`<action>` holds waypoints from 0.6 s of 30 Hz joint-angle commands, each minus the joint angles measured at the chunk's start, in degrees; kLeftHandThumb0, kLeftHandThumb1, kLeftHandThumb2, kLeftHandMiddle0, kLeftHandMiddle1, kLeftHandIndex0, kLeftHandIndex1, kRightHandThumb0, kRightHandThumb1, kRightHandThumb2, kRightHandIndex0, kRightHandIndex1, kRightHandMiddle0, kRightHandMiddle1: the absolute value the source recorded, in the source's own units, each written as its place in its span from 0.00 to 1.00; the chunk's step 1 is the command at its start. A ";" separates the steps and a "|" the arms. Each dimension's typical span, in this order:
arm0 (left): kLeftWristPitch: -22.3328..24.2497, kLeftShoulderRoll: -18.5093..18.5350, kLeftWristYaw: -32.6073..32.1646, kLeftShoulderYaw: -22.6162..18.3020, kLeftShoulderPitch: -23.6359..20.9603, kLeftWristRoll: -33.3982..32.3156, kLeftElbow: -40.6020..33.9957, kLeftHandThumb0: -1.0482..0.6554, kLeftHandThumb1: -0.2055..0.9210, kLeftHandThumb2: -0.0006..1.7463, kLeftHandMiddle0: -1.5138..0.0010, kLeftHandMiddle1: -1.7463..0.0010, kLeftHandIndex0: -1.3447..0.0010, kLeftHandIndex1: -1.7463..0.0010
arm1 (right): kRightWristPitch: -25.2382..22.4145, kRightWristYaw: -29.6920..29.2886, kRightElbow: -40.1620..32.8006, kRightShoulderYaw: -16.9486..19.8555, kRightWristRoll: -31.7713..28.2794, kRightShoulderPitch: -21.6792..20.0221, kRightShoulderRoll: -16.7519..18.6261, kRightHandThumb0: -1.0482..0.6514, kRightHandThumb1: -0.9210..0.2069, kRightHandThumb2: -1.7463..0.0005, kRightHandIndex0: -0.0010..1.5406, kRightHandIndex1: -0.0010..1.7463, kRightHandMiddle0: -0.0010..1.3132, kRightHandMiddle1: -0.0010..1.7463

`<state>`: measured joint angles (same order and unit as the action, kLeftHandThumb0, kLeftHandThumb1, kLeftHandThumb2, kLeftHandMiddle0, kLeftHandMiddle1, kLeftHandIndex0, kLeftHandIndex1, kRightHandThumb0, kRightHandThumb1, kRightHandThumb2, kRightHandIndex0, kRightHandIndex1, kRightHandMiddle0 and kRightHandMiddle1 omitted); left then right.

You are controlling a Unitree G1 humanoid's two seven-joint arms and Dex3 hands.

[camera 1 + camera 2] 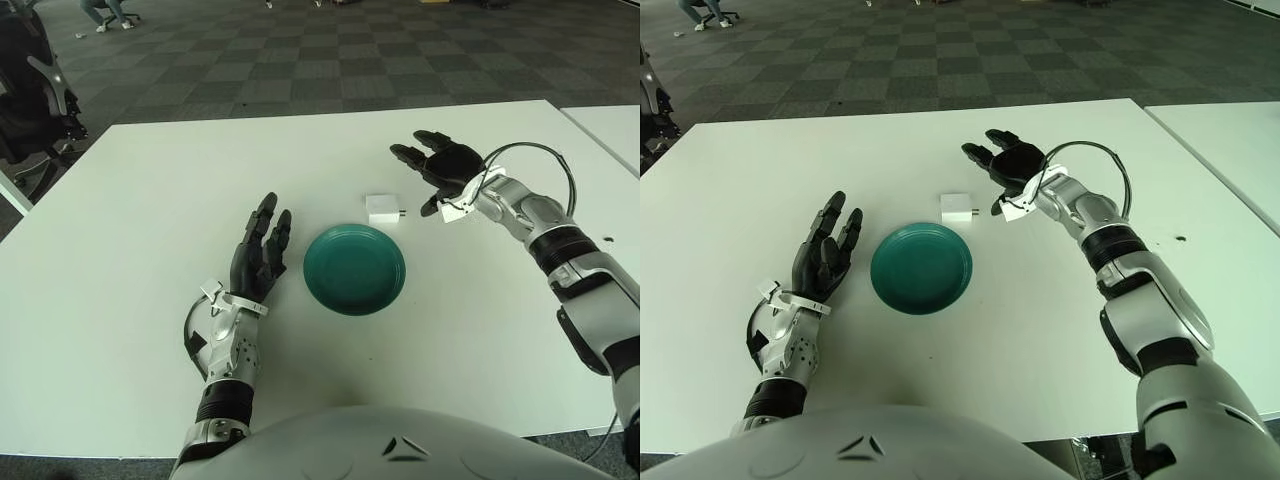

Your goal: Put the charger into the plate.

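Observation:
A small white charger (381, 208) lies on the white table just behind the teal plate (355, 268). My right hand (432, 168) hovers to the right of and slightly behind the charger, fingers spread, holding nothing. My left hand (260, 243) shows to the left of the plate, fingers straight and empty. The plate holds nothing. The charger also shows in the right eye view (958, 209), with the plate (921, 268) in front of it.
The white table (130, 220) stretches wide on the left and front. A second white table (610, 125) stands at the far right. A dark chair (30, 100) stands beyond the table's back left corner.

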<state>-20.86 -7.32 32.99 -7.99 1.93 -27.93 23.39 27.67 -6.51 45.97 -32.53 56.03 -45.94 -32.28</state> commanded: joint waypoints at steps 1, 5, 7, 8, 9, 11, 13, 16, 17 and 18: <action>2.11 -5.52 0.64 -0.22 4.94 -2.71 5.05 0.00 1.00 0.37 0.97 1.00 1.00 0.82 | 0.80 0.62 2.26 -1.34 -0.13 -1.59 1.19 0.05 0.00 0.97 0.00 0.00 0.00 0.00; 2.14 -5.55 1.16 0.02 5.06 -3.20 4.76 0.00 1.00 0.35 0.98 1.00 1.00 0.84 | 1.22 0.40 3.70 -2.25 -0.20 -2.39 2.12 0.05 0.00 0.97 0.00 0.00 0.00 0.00; 1.94 -5.52 1.26 0.18 5.04 -3.16 4.76 0.00 1.00 0.34 0.99 1.00 1.00 0.85 | 1.44 0.35 4.14 -2.55 -0.21 -2.74 2.46 0.05 0.00 0.97 0.00 0.00 0.00 0.00; 1.90 -5.50 1.18 0.29 5.07 -2.99 4.68 0.00 1.00 0.34 0.99 1.00 1.00 0.86 | 1.66 0.33 4.23 -2.79 -0.11 -2.99 2.63 0.05 0.00 0.97 0.00 0.00 0.00 0.00; 1.91 -5.50 1.02 0.37 5.08 -2.82 4.62 0.00 1.00 0.33 1.00 1.00 1.00 0.87 | 1.87 0.27 4.30 -3.04 0.02 -3.24 2.76 0.05 0.00 0.97 0.00 0.00 0.00 0.00; 2.04 -5.52 0.62 0.50 5.12 -2.52 4.48 0.00 1.00 0.33 1.00 1.00 1.00 0.87 | 2.16 0.13 4.53 -3.54 0.21 -3.68 2.99 0.05 0.00 0.97 0.00 0.00 0.00 0.00; 2.26 -5.60 0.15 0.58 5.14 -2.34 4.36 0.00 1.00 0.33 1.00 1.00 1.00 0.88 | 2.19 0.28 5.06 -3.99 0.35 -4.24 3.48 0.05 0.00 0.98 0.00 0.00 0.00 0.00; 2.38 -5.73 -0.18 0.64 5.13 -2.27 4.37 0.00 1.00 0.34 1.00 1.00 1.00 0.88 | 2.17 0.74 5.95 -4.53 0.36 -5.02 4.16 0.05 0.00 0.98 0.00 0.00 0.00 0.00; 2.36 -5.76 -0.21 0.65 5.12 -2.28 4.40 0.00 1.00 0.34 0.99 1.00 1.00 0.88 | 2.20 0.83 6.20 -4.67 0.29 -5.20 4.26 0.05 0.00 0.97 0.00 0.00 0.00 0.00; 2.41 -5.81 -0.16 0.64 5.11 -2.41 4.42 0.00 1.00 0.34 0.99 1.00 1.00 0.88 | 2.06 1.00 6.80 -4.86 0.20 -5.54 4.75 0.05 0.00 0.97 0.00 0.00 0.00 0.00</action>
<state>-20.71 -7.33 33.62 -7.87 2.05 -29.09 23.10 29.74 -5.93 51.77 -36.87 56.19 -48.73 -28.50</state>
